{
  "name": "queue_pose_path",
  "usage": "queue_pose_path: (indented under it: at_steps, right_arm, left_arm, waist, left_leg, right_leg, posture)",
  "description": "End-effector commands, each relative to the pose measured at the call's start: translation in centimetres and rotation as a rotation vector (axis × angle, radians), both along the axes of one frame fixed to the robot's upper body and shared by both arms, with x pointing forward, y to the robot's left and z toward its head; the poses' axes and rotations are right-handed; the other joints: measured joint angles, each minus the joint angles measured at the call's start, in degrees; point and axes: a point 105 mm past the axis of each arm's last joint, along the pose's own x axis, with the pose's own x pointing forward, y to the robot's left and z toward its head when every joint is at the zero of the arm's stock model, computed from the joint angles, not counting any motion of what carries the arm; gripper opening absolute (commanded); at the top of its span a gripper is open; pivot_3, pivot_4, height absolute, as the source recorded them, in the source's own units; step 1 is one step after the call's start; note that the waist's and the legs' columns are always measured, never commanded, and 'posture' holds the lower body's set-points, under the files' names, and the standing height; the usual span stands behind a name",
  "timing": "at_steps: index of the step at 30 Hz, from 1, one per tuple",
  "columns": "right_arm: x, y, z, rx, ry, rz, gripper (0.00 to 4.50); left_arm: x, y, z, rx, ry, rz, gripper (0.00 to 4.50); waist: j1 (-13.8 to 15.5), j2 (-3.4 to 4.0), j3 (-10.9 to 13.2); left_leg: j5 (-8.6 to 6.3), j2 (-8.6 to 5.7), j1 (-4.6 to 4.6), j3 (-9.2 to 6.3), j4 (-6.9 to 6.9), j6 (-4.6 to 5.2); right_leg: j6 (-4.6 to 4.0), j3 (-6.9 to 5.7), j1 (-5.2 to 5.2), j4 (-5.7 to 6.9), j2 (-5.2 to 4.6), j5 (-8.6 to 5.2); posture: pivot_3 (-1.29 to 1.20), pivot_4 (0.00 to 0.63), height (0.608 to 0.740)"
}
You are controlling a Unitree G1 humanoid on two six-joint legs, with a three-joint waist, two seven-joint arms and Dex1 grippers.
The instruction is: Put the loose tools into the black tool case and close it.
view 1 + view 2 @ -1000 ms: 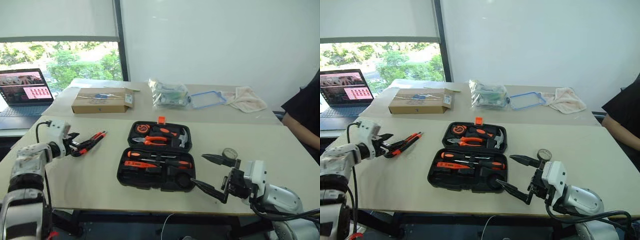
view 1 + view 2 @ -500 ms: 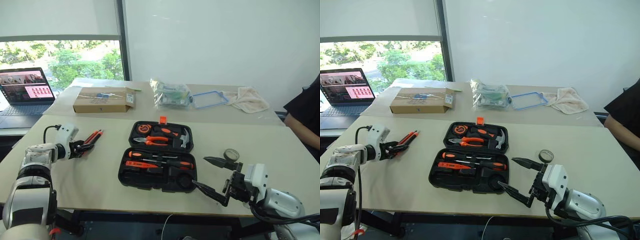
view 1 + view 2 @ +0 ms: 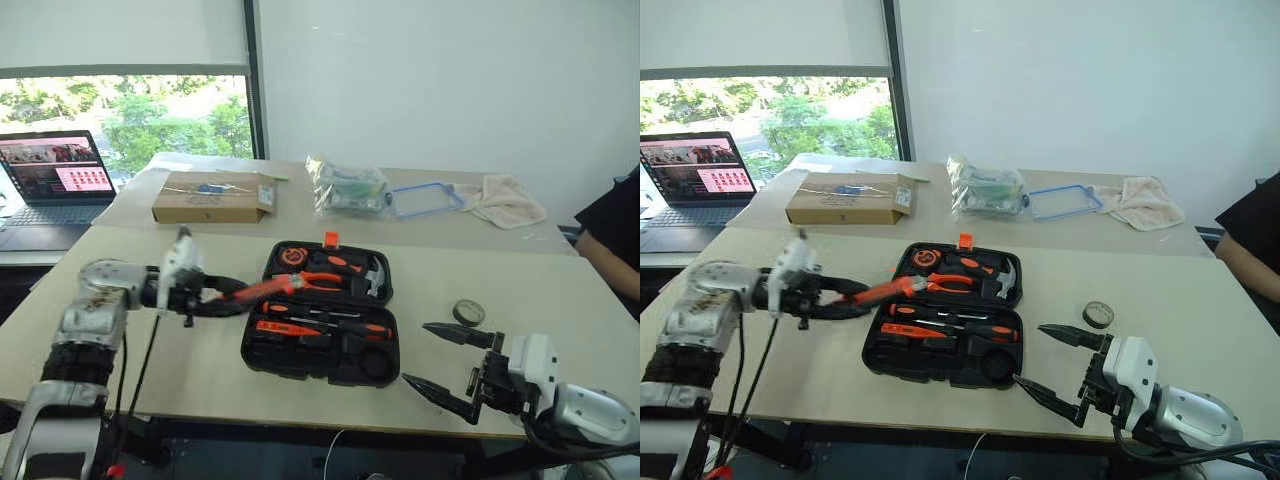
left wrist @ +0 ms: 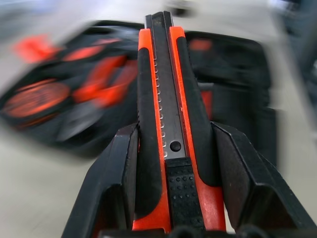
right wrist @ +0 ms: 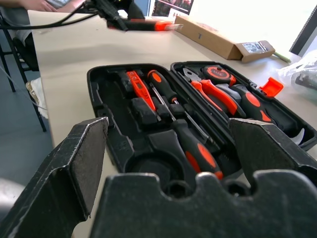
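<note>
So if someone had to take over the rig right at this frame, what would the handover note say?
Left gripper: shut on the utility knife, held above the table with its tip at the left edge of the open tool case.
Right gripper: open, holding nothing, hovering near the table's front edge, right of the case.
In the case: screwdrivers in the near half; pliers, hammer and tape measure in the far half.
Done: knife picked up.
Left: seat the knife in its recess, put the loose tape roll in the empty round one, then close the case and its orange latch.
</note>
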Motion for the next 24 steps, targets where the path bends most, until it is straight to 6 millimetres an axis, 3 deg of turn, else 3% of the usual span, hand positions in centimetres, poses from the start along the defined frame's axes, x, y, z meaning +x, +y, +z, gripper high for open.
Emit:
queue_pose_path:
  at_steps: [1,4,8,17,24]
  right_arm:
    - [-0.2,0.3,0.9,0.005,-0.036,0.015,4.50]
    - [-0.3,0.5,0.9,0.011,-0.036,0.018,4.50]
    - [-0.3,0.8,0.9,0.020,-0.041,0.016,4.50]
    - [-0.3,1.0,0.7,0.026,-0.045,0.007,4.50]
    - [-0.2,1.1,0.7,0.031,-0.048,0.011,4.50]
  left_arm:
    - [-1.0,-3.2,-0.9,0.057,-0.032,-0.043,1.76]
    - [-1.4,-4.0,-2.2,0.098,-0.040,-0.054,1.76]
    - [-1.1,-3.3,-4.1,0.186,-0.032,-0.027,1.76]
    - [-1.0,-2.4,-5.4,0.273,-0.029,-0.023,1.76]
    - [-0.3,-3.3,-6.0,0.288,-0.052,-0.051,1.76]
  waist:
    - [0.0,-0.01,0.0]
    - [-0.3,-0.01,0.0]
    - [-0.2,0.02,0.0]
    - [0.0,0.04,0.0]
    - [0.0,0.08,0.0]
  left_leg:
    - [-0.03,-0.01,0.01,-0.01,0.03,0.05]
    - [-0.26,0.03,0.04,-0.07,0.13,0.45]
    - [-0.23,0.07,0.12,-0.10,0.12,0.42]
    - [-0.23,0.11,0.11,-0.11,0.26,0.42]
    - [-0.23,0.08,0.12,-0.10,0.26,0.42]
  right_leg:
    - [0.00,0.02,0.00,-0.03,0.00,0.00]
    - [-0.01,0.08,-0.03,0.00,0.12,-0.01]
    - [-0.07,0.11,-0.02,0.08,0.18,-0.01]
    - [-0.11,0.11,0.01,0.12,0.11,0.01]
    - [-0.11,0.11,0.03,0.10,0.13,0.01]
  posture:
    - [0.00,0.150,0.740]
    - [0.00,0.150,0.740]
    - [0.00,0.150,0.740]
    - [0.00,0.150,0.740]
    - [0.00,0.150,0.740]
